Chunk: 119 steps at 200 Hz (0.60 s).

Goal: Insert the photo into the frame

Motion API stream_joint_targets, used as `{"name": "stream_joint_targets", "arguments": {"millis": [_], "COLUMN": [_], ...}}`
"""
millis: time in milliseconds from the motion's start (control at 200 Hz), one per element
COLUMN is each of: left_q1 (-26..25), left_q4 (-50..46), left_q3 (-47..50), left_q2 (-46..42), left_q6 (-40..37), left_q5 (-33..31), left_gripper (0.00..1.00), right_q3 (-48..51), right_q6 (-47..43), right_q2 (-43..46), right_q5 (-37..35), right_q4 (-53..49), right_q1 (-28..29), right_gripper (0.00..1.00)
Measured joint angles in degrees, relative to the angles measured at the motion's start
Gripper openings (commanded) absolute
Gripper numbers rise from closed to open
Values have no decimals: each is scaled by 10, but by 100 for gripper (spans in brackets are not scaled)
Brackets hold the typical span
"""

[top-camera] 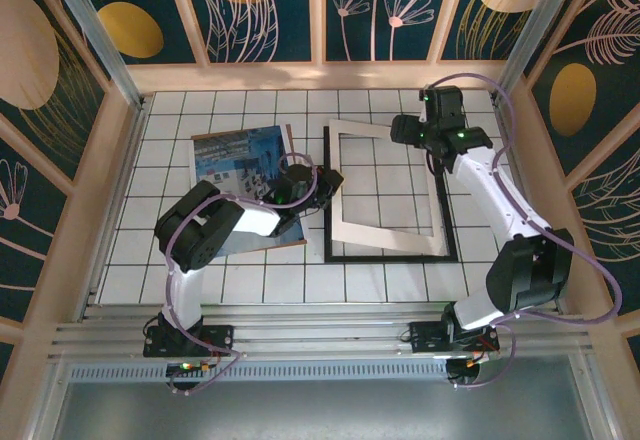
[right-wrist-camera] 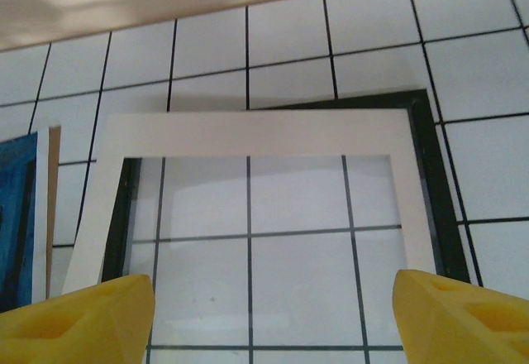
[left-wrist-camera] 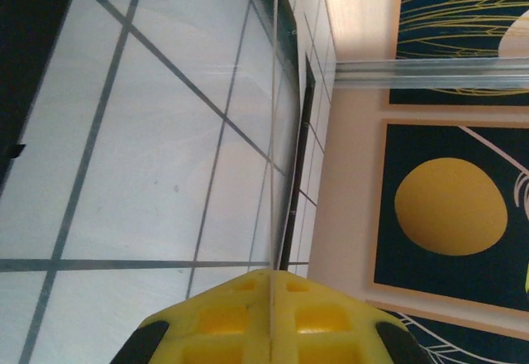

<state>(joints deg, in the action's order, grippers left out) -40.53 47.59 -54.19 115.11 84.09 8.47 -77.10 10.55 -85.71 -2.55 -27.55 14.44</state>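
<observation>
Left hand pinching, right hand open by the frame

From above, my left gripper has the photo on its left and the frame on its right; my right gripper is at the frame's far corner. Left wrist: my fingers are clamped on a thin clear sheet. Right wrist: fingers apart, frame just ahead, photo off left.

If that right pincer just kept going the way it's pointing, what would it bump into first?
The right pincer, open, aims through the hole in the white mat lying on the black frame, so probably the tiled table; depth is unclear.
</observation>
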Motion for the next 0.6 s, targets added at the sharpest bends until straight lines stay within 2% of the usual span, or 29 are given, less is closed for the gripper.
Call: {"name": "stream_joint_targets", "arguments": {"millis": [285, 595], "left_q1": [-3, -7], "left_q4": [-1, -3], "left_q3": [0, -16], "left_q2": [14, 28], "left_q6": [0, -13], "left_q5": [-7, -13], "left_gripper": [0, 32], "right_q3": [17, 19], "right_q6": [-2, -2], "right_q2": [-1, -11], "right_q5": [11, 12], "right_q4": [17, 21], "right_q1": [6, 6], "right_gripper": [76, 76]}}
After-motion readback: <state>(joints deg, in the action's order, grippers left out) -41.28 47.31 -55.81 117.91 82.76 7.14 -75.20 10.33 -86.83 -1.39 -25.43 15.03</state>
